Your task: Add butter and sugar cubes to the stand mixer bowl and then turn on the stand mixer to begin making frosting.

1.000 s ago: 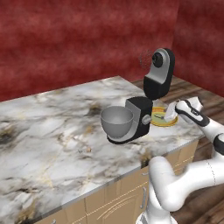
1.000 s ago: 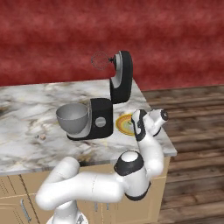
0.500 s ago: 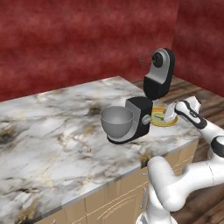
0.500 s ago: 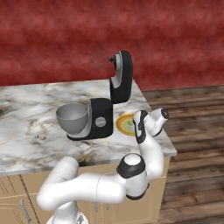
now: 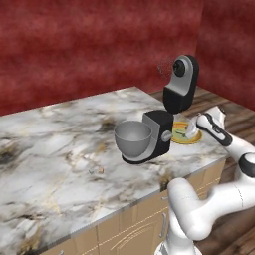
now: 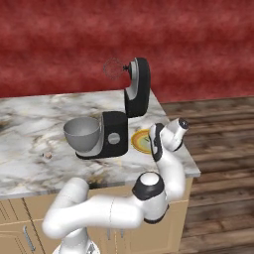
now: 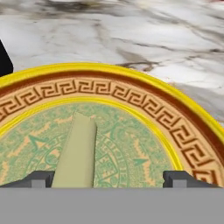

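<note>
The butter [image 7: 79,151], a pale stick, lies on a flat yellow-rimmed plate [image 7: 131,94] and runs down between my fingertips [image 7: 40,179]. My gripper [image 7: 109,178] is open, low over the plate, with the stick in the gap nearer the left finger. From the left base view the gripper [image 5: 191,130] hangs over the plate [image 5: 195,138] just right of the stand mixer [image 5: 160,132], whose head [image 5: 182,83] is tipped up. The grey metal stand mixer bowl [image 5: 133,139] sits on the mixer's base. The sugar cubes [image 5: 97,171] are small specks on the counter left of the bowl.
The marble counter [image 5: 55,144] stretches far to the left. Its right edge [image 6: 191,158] lies just past the plate, with wooden floor [image 6: 223,134] beyond. A red wall [image 5: 89,45] stands behind the counter.
My hand has shifted slightly over the plate. Mixer, bowl and plate have stayed where they were.
</note>
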You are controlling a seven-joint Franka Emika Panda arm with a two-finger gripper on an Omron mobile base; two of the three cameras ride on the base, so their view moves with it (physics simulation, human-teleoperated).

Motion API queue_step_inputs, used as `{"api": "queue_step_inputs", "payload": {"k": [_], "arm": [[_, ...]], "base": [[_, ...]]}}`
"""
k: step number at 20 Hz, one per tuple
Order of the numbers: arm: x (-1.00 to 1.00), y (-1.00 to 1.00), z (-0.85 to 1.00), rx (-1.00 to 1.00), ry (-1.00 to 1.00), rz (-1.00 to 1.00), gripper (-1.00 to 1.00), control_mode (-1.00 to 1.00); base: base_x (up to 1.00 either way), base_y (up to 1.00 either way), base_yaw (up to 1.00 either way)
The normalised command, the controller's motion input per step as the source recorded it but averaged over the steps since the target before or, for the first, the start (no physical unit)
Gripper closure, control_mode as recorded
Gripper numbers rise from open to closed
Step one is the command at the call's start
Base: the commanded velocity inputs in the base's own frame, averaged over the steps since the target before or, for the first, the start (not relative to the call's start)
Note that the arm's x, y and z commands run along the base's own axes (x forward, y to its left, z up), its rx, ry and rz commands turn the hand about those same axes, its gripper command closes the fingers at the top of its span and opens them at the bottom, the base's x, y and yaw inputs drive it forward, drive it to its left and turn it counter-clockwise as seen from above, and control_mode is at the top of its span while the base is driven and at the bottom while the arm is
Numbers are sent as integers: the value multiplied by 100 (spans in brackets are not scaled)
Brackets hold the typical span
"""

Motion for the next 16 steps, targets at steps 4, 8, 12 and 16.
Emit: {"api": "queue_step_inputs", "payload": {"k": [4,8,12,16], "arm": [[-9,0,-91,-4,12,0,100,-100],[-27,-4,-87,-1,13,0,100,-100],[-36,-15,-80,0,11,0,100,-100],[-51,-9,-62,3,3,0,100,-100]], "base": [[0,0,0],[0,0,0],[0,0,0],[0,0,0]]}}
